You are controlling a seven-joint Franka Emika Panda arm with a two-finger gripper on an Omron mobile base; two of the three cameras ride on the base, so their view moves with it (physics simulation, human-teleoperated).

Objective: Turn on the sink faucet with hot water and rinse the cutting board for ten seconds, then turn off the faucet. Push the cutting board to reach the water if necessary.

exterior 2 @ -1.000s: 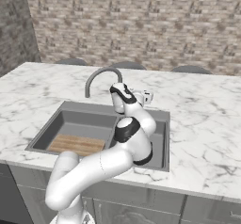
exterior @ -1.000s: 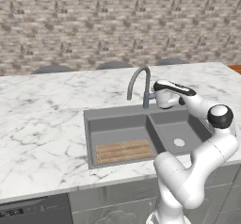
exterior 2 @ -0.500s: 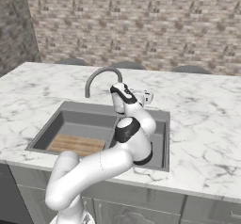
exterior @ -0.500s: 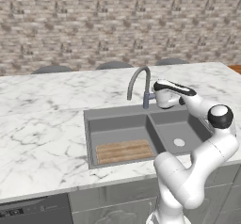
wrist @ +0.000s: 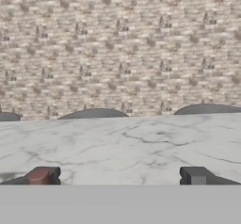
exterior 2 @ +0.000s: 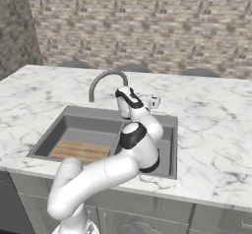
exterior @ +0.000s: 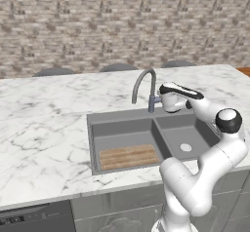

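Grey gooseneck first: in the left base view the sink faucet (exterior: 143, 82) arches over the left basin of the sink (exterior: 122, 115), and the gripper (exterior: 158, 99) sits right at its base on the right side, just beside the stem where the little lever handle sticks out. No water running that I can see. The cutting board (exterior: 129, 156) lies flat at the front of the left basin, long axis running left-right, well forward of where the spout tip (exterior: 134, 100) points down. My guess is it'll need a shove toward the back once the water's on.

Right base view, same story from the other side. The hand is tucked against the faucet base, and the board is in the near part of the far-left basin. The arm covers most of the other basin. I honestly can't tell from here how wide the fingers are.

Hand view is the useful one. Two dark fingertips stand wide apart at the bottom with nothing between them, so it's open and holding nothing. The reddish handle tip (wrist: 39, 176) is right by the left fingertip (wrist: 51, 172), not centred in the gap. So the lever lies off to that side of the hand, basically touching distance, and the push for hot has to come from there.
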